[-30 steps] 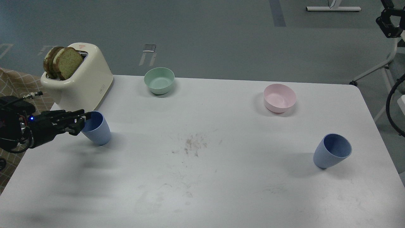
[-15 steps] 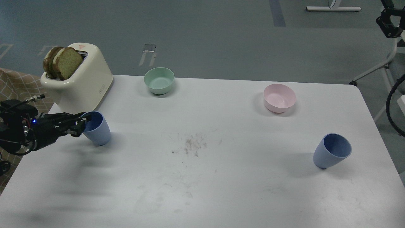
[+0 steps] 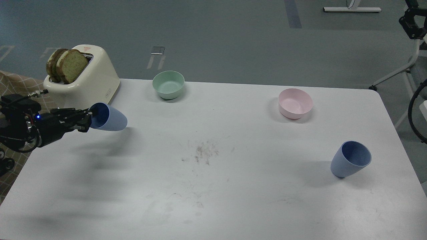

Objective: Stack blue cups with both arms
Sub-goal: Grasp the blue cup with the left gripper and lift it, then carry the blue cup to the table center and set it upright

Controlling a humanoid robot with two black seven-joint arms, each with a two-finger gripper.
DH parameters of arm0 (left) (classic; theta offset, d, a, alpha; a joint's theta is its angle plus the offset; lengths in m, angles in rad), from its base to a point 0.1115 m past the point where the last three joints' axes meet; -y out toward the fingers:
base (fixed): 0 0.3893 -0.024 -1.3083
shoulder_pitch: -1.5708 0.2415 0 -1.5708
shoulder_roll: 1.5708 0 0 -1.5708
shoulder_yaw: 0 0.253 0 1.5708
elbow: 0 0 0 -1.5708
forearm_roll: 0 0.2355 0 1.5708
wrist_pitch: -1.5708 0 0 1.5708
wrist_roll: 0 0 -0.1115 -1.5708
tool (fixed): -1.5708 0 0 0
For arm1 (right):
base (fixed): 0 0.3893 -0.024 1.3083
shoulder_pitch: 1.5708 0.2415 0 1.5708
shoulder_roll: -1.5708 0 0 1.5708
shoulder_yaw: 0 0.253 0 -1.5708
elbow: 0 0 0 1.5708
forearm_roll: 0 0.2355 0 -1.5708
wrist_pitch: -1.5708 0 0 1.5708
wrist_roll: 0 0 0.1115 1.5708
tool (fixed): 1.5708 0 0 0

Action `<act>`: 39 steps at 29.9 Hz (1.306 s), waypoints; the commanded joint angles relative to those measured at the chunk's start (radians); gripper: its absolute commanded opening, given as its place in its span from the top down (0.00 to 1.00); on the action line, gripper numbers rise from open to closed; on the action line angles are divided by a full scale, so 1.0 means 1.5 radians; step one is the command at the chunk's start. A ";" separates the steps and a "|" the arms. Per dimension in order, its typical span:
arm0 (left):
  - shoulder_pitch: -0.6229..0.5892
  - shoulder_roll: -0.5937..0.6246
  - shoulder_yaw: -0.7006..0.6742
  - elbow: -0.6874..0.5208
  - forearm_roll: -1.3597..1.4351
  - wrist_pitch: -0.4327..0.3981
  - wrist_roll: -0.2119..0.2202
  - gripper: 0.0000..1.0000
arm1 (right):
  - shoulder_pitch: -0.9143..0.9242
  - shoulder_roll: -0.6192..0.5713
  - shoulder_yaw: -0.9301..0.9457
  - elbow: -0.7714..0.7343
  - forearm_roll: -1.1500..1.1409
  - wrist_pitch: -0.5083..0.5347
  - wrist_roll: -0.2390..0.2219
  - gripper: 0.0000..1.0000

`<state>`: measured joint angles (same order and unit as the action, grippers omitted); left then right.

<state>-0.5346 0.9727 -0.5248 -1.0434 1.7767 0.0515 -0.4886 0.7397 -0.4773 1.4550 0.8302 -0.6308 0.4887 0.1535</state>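
My left gripper [image 3: 87, 119] comes in from the left edge and is shut on the rim of one blue cup [image 3: 111, 118]. That cup is lifted off the table and tipped almost on its side, base pointing right. The second blue cup [image 3: 350, 159] stands upright on its narrow base at the right side of the white table [image 3: 213, 186], open mouth showing. Part of my right arm shows at the right edge of the head view.
A cream toaster [image 3: 89, 80] with two bread slices stands at the back left, just behind the held cup. A mint-green bowl [image 3: 168, 84] sits at the back centre and a pale pink bowl [image 3: 295, 103] at the back right. Dark smudges mark the table's middle.
The left cup, which stood on the table with the gripper at its rim, has been lifted and tipped onto its side, base swinging right and up. The right cup has not moved.
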 commanded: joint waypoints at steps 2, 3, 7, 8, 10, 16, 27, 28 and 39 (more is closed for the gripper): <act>-0.100 -0.007 0.005 -0.050 0.007 -0.083 0.000 1.00 | -0.061 -0.011 0.053 0.046 0.000 0.000 0.000 0.00; -0.131 -0.014 0.005 -0.071 0.009 -0.121 0.000 1.00 | -0.085 -0.018 0.069 0.064 0.000 0.000 0.000 0.00; -0.212 -0.109 0.007 -0.094 0.038 -0.205 0.000 1.00 | -0.145 -0.042 0.111 0.094 0.001 0.000 0.000 0.00; -0.224 -0.127 0.009 -0.094 0.049 -0.215 0.000 1.00 | -0.153 -0.046 0.119 0.095 0.001 0.000 -0.001 0.00; -0.267 -0.184 0.053 -0.094 0.099 -0.239 0.000 1.00 | -0.181 -0.061 0.151 0.095 0.001 0.000 -0.001 0.00; -0.353 -0.290 0.179 -0.086 0.169 -0.240 0.000 1.00 | -0.211 -0.078 0.181 0.095 0.001 0.000 -0.001 0.00; -0.381 -0.336 0.294 -0.071 0.209 -0.240 0.000 1.00 | -0.219 -0.074 0.192 0.096 0.001 0.000 -0.001 0.00; -0.380 -0.338 0.294 -0.065 0.209 -0.240 0.000 1.00 | -0.218 -0.072 0.192 0.096 0.001 0.000 -0.001 0.00; -0.372 -0.363 0.308 -0.037 0.208 -0.240 0.000 0.98 | -0.221 -0.069 0.191 0.100 0.001 0.000 -0.001 0.00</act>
<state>-1.0932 0.4292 -0.0632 -1.0990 2.0900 -0.3084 -0.4886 0.4106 -0.5815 1.7406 0.9798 -0.6288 0.4887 0.1517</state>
